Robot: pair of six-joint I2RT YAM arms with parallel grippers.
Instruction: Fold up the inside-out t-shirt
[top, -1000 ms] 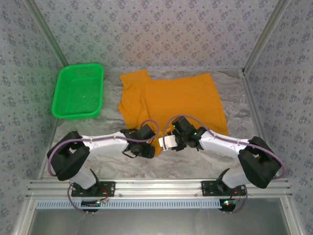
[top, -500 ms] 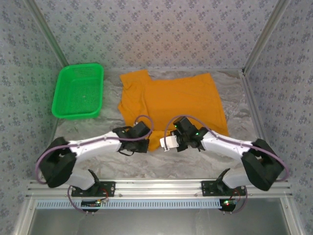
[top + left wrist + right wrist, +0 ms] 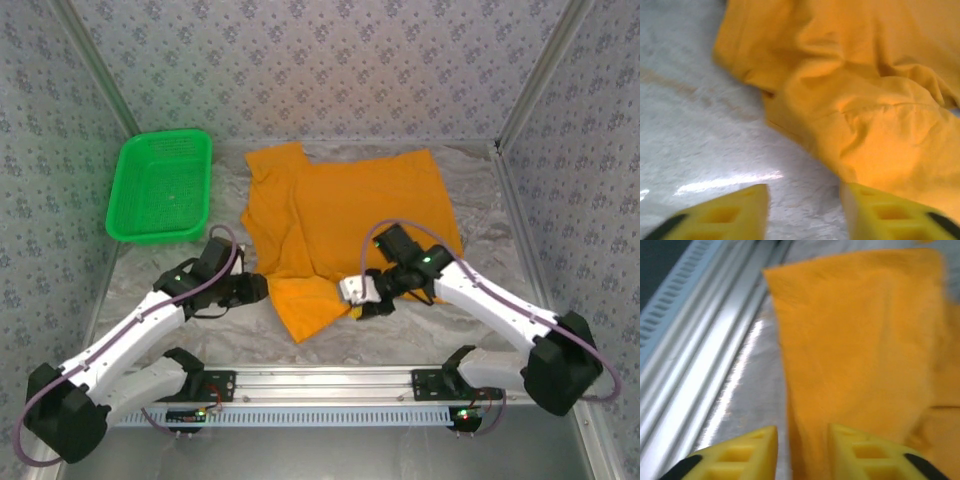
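Looks barely started, with the t-shirt (image 3: 370,205) spread across the bench (image 3: 450,330), one corner lying nearward between the left end effector (image 3: 802,192) and right end effector (image 3: 802,432), both spread and empty, nearly every fold left.

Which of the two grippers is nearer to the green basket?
The left gripper, at the t-shirt's near left edge, with the green basket beyond it on the left. The right gripper is across the shirt's near flap, farther away.
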